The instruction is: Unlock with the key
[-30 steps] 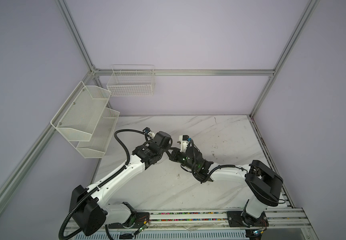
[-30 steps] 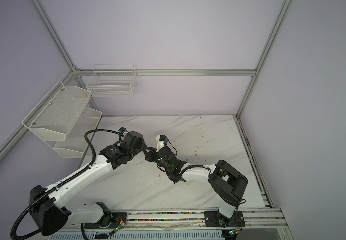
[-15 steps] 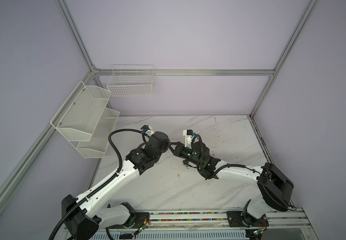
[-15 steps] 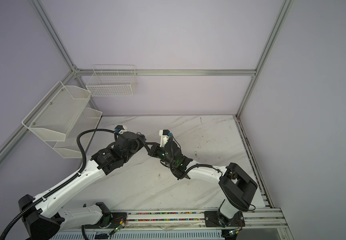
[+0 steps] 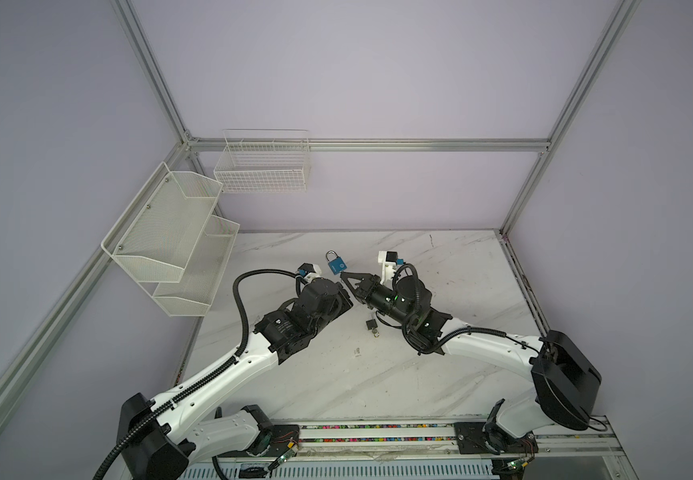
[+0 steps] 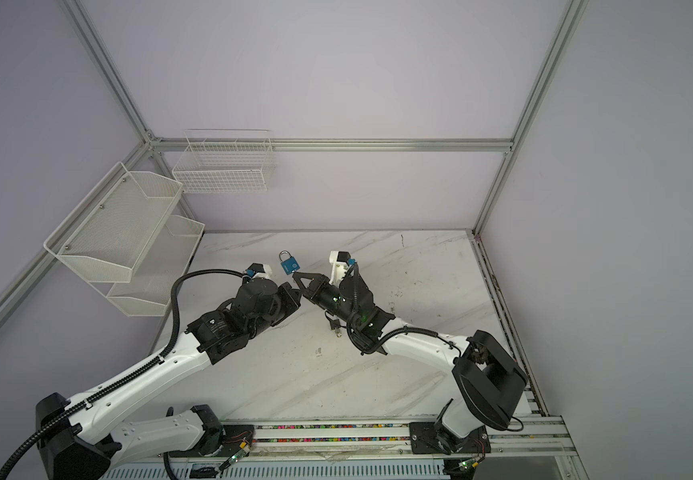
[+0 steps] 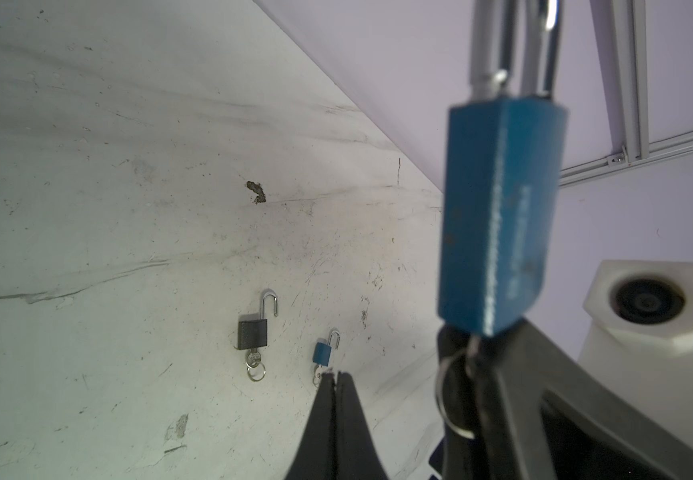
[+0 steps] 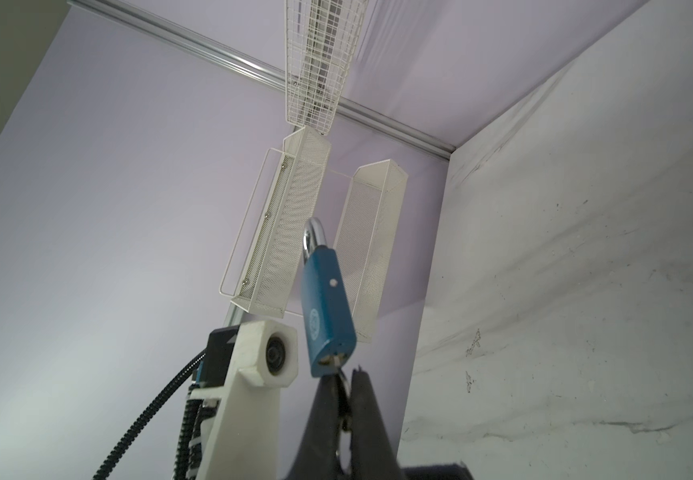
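Large blue padlock (image 5: 335, 264) held aloft over the marble table (image 5: 378, 374) by its key (image 8: 337, 360), which the right gripper (image 8: 347, 374) pinches from four o'clock. The left gripper (image 7: 336, 376), claws pressed together on nothing, waits near six o'clock. A black padlock (image 5: 372, 325), shackle open, lies at five o'clock.

left fingers (image 7: 324, 415) pressed together | right fingers (image 8: 363, 411) clamped, raised, angled upward
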